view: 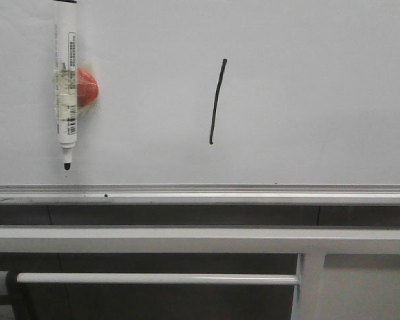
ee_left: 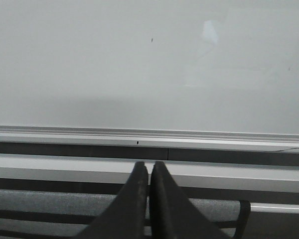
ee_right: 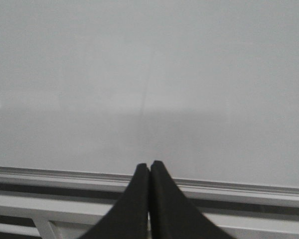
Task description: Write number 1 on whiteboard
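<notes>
Number 1 (view: 217, 101): thin black stroke, slightly slanted, near whiteboard (view: 320, 80) centre | marker (view: 66, 87) hangs tip-down at left, against orange magnet (view: 88, 89) | left gripper (ee_left: 149, 172) closed, empty | right gripper (ee_right: 149, 170) closed, empty

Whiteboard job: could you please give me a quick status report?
Left hand shut, right hand shut, both empty. 1 drawn on whiteboard. Marker hangs uncapped by red magnet.
</notes>
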Robot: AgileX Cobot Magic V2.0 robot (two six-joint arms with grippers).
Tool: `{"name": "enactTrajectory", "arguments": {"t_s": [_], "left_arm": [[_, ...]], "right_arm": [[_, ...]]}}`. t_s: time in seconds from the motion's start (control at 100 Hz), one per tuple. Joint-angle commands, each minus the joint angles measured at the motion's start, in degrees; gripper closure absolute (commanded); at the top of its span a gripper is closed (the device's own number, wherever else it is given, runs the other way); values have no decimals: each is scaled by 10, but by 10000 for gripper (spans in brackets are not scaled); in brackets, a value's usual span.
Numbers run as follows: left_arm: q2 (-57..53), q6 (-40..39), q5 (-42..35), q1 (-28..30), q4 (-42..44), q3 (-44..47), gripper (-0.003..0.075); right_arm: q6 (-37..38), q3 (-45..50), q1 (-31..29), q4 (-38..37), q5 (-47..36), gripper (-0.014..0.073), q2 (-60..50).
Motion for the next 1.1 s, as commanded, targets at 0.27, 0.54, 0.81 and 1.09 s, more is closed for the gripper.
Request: {"name": "enactTrajectory", "arguments": {"t_s": [0.27, 0.54, 0.81, 1.09], "left_arm": [[-14, -4, -42, 1, -7, 4, 741], [-14, -4, -42, 1, -7, 4, 741], [-14, -4, -42, 1, -7, 4, 741], [-14, -4, -42, 1, -7, 4, 741]], "right_arm": [[0, 13, -67, -12, 47, 657, -44], [0, 13, -95, 13, 133, 657, -68], [-6, 13, -120, 19, 143, 657, -85], [-60, 13, -121, 57, 143, 657, -86]]}}
